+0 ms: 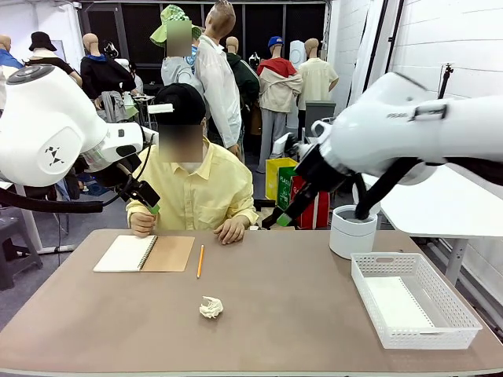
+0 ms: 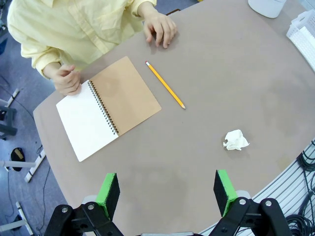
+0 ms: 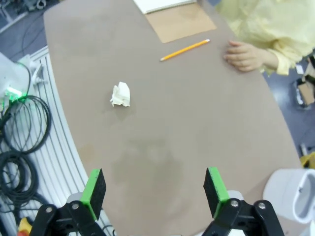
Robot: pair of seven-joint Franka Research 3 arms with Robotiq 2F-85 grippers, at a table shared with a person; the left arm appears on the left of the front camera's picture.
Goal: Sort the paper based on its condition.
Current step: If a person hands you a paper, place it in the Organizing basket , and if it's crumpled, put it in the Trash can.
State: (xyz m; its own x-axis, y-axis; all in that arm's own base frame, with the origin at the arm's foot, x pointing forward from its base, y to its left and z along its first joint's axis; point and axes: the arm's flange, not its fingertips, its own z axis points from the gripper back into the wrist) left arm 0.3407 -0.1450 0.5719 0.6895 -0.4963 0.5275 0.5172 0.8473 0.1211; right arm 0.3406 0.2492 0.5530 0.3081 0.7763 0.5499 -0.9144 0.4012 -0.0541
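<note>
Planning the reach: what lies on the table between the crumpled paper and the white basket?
Nothing: in the front view, bare tabletop runs from the crumpled paper to the white basket.

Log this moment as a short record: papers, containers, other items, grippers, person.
crumpled paper: white ball lying loose on the table, near the robot's edge
flat sheet: lying in the white basket
bin: white round bin behind the basket
notebook: open, pencil beside it
left gripper: open, above the table
right gripper: open, holding nothing
person: both hands on the far edge
</note>
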